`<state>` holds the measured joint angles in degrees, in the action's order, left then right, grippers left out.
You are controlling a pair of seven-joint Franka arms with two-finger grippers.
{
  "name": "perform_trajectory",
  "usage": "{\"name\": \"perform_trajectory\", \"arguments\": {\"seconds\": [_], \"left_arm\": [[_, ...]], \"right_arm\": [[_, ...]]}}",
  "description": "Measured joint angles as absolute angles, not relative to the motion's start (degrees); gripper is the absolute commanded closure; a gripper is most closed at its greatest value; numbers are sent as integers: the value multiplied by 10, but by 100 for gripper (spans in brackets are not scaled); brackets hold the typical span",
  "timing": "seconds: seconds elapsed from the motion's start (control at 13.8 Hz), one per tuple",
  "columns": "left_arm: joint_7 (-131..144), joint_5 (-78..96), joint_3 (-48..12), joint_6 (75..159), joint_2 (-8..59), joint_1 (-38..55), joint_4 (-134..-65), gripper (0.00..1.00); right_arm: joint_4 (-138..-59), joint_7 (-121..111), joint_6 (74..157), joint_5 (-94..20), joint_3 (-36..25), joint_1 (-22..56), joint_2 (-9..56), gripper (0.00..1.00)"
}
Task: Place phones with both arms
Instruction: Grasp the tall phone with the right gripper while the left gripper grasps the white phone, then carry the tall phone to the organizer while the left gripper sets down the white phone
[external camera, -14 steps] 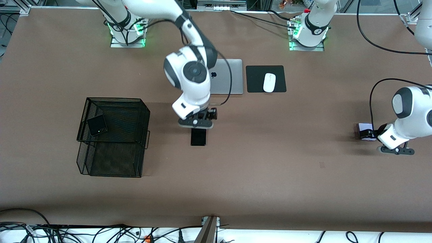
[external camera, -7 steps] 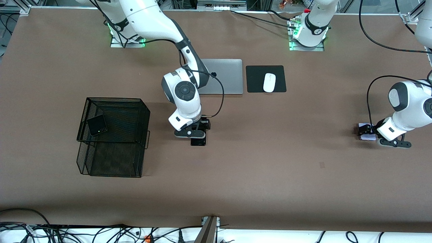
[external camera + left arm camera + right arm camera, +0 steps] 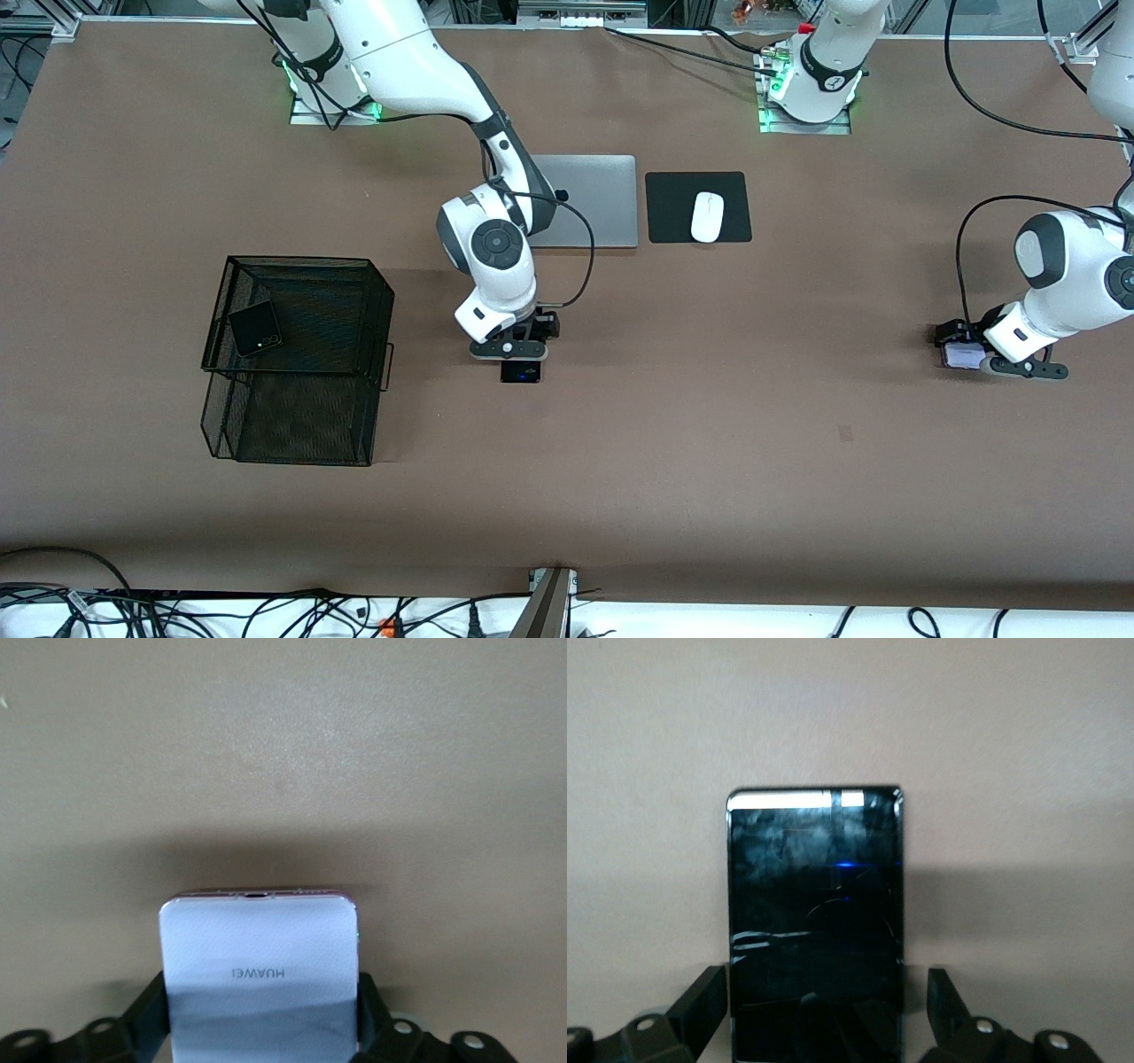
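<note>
The long slim black phone (image 3: 520, 373) lies flat mid-table, nearer the front camera than the laptop. My right gripper (image 3: 521, 353) is low over it. In the right wrist view the phone (image 3: 815, 921) lies between the open fingers (image 3: 950, 997), with a gap on one side; the right gripper (image 3: 828, 997) straddles it. My left gripper (image 3: 961, 346) is at the left arm's end of the table, down on the white-lilac phone (image 3: 966, 357). In the left wrist view the left gripper (image 3: 261, 1014) has both fingers (image 3: 146, 1019) against the phone's (image 3: 257, 948) sides. The small squarish black phone (image 3: 255, 329) lies in the mesh basket.
A black wire-mesh basket (image 3: 301, 261) stands toward the right arm's end of the table. A shut silver laptop (image 3: 602, 204) and a white mouse (image 3: 707, 216) on a black pad (image 3: 673, 217) lie near the arm bases. Cables run along the front edge.
My right gripper has come down over the slim black phone and hides more of it. My left gripper has lowered and closed in around the white-lilac phone.
</note>
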<state>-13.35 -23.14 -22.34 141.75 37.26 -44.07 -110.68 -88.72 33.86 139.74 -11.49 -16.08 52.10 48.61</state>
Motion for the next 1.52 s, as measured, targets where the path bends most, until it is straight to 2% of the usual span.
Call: {"name": "perform_trajectory", "arguments": {"seconds": [0.07,0.15,0.36,0.44,0.51,0.73,0.87,1.02,1.23,1.52], "left_arm": [[-136,-231,-224,1418,374,-442,-1107,59],[-137,-231,-225,1418,374,-443,-1107,59],[-138,-231,-243,1398,373,-446,-1095,58],[-138,-231,-260,1361,372,-446,-1075,53],[-138,-231,-281,1308,371,-446,-1046,53],[-137,-218,-331,1165,365,-431,-950,57],[-137,-212,-340,1073,359,-393,-896,59],[-134,-202,-341,995,358,-335,-846,59],[-91,-138,-341,960,358,-254,-806,64],[86,-121,-340,976,375,-110,-806,64]], "right_arm": [[-887,337,1402,-115,-161,523,488,88],[-885,332,1402,-115,-161,524,486,100],[-884,325,1400,-115,-162,524,484,100],[-879,325,1393,-115,-162,524,483,100],[-867,325,1372,-115,-164,524,479,100],[-807,325,1240,-115,-180,524,426,100],[-770,320,1142,-115,-204,524,371,100],[-766,290,1068,-115,-234,523,319,100],[-830,212,1026,-115,-294,519,259,100],[-1000,87,1067,-90,-377,512,150,100]]}}
